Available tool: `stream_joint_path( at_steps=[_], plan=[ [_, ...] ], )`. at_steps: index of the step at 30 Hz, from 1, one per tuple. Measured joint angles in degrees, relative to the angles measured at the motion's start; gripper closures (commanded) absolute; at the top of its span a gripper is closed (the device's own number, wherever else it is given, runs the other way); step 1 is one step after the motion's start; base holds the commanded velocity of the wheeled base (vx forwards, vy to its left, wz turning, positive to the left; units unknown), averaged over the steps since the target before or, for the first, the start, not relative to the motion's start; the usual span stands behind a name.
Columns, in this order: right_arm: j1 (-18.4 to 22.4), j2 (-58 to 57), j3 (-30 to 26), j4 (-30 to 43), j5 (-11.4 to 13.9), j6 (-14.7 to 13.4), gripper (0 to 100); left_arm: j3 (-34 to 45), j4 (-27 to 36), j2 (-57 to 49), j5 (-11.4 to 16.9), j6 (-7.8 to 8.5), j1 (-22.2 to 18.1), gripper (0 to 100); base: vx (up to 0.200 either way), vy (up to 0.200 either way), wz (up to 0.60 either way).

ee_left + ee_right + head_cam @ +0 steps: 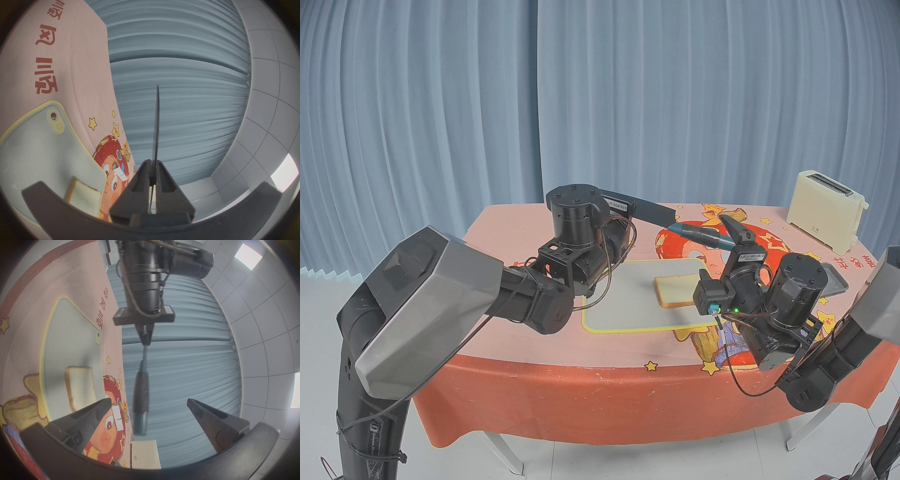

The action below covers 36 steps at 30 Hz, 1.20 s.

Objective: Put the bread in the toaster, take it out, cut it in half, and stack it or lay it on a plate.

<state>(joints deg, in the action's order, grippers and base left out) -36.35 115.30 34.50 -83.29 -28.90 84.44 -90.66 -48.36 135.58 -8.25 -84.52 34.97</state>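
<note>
Left gripper (153,165) clamped tight on knife (650,212), pinching thin blade; knife held level above surface (550,362), handle end toward right arm. Right gripper (148,400) spread wide, fingers (93,415) either side of knife handle, gap showing on both sides, nothing grasped. Bread (675,290): single slice lying flat on grey, yellow-rimmed cutting board (625,300), near board's right edge, uncut. Toaster (828,209), cream, at far right corner of surface, well apart from bread. Surface covered by pink-orange printed cloth. Blue-grey pleated curtain (612,94) behind; pale tiled floor.
</note>
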Motion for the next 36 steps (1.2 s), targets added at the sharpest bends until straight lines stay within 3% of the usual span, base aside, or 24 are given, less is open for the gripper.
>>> stream_joint_path(
  at_steps=[17,34,35,36],
  plan=[
    [2.3,4.4,6.9,0.1,0.0,0.8,0,0.0,0.0,1.8,-0.1,0.35,1.0,100,0.000,0.000,0.00],
    [3.0,7.8,8.2,0.0,0.6,0.6,0,0.4,0.0,1.7,0.4,0.51,0.9,100,0.000,0.000,0.00],
    [3.1,7.9,8.3,0.0,0.7,0.6,100,0.4,0.0,1.7,0.4,0.51,0.9,100,0.000,0.000,0.00],
    [3.1,8.0,8.3,0.0,0.7,0.6,100,0.5,0.0,1.7,0.4,0.51,0.9,100,0.000,0.000,0.00]
  ],
)
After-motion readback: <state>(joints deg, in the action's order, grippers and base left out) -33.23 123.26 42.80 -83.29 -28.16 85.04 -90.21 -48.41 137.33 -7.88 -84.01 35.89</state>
